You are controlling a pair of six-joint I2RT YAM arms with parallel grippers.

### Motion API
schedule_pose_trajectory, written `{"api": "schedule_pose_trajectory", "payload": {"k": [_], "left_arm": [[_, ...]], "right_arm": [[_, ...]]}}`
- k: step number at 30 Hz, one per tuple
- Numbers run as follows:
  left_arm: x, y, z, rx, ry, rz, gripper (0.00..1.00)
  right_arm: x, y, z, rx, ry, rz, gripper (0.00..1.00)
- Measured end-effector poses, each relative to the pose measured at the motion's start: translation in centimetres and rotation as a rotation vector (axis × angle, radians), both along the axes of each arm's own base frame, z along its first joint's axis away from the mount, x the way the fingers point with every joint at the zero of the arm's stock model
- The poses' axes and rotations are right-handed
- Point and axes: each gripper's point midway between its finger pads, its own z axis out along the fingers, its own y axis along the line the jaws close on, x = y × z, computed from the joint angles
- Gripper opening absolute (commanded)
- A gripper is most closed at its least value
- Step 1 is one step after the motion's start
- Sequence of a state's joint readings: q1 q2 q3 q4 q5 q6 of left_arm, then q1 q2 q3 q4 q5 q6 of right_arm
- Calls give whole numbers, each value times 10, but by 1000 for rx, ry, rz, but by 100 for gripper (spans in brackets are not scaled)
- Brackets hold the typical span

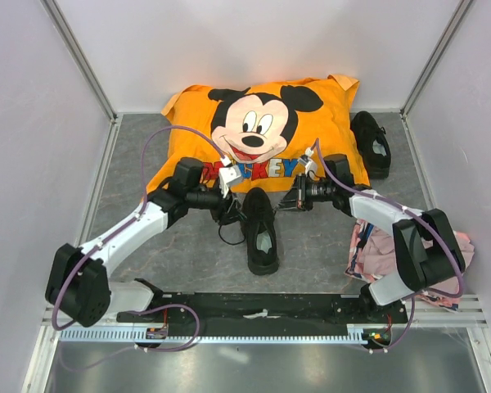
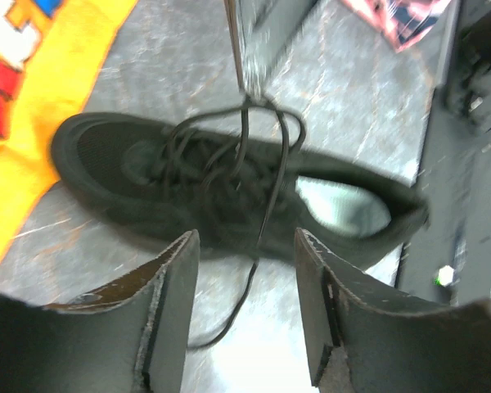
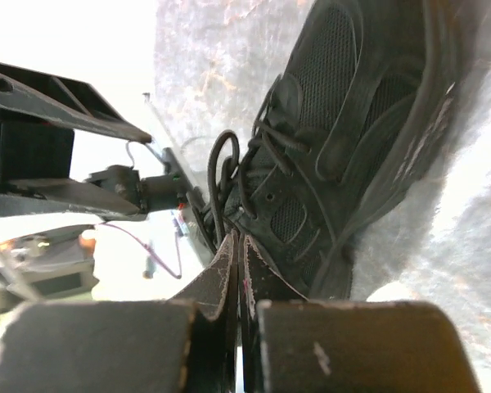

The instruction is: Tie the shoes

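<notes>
While the shoe [image 1: 262,233] lies mid-frame on the tabletop [image 1: 131,164], long axis vertical in frame, toe up | right tool [image 3: 239,246]: closed, pinching a lace [image 3: 219,176] loop | left tool [image 2: 245,241]: parted, empty, just left of shoe | second shoe [image 1: 370,143]: upper right, untouched

Black shoe [image 1: 262,233] central, laces [image 2: 200,160] looped; other shoe [image 1: 371,143] back-right

The near shoe [image 1: 262,233] lies just before the cushion [image 1: 266,123], the far shoe [image 1: 373,146] just beside its right edge.
</notes>
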State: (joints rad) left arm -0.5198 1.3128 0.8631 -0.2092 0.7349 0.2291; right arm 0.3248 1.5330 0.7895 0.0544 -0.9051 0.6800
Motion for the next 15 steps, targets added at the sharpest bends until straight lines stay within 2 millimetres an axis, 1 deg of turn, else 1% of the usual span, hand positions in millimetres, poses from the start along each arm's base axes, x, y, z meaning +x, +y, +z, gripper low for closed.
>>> {"api": "schedule_pose_trajectory", "payload": {"k": [1,3,5,7,11,15], "left_arm": [[0,6,2,12,-30,-2,58],[-3,12,-1,33,-69,-20,61],[-8,18,-13,68,-82,-39,61],[-14,23,-30,109,-57,-60,64],[-17,22,-55,161,-14,-85,66],[-24,15,-77,203,19,-130,65]], "right_arm": [[3,-1,2,-16,-24,2,0],[6,-3,5,-43,-62,6,0],[9,-7,5,-81,-95,9,0],[10,-11,6,-119,-125,13,0],[11,-18,10,-180,-189,19,0],[12,-23,13,-212,-230,30,0]]}}
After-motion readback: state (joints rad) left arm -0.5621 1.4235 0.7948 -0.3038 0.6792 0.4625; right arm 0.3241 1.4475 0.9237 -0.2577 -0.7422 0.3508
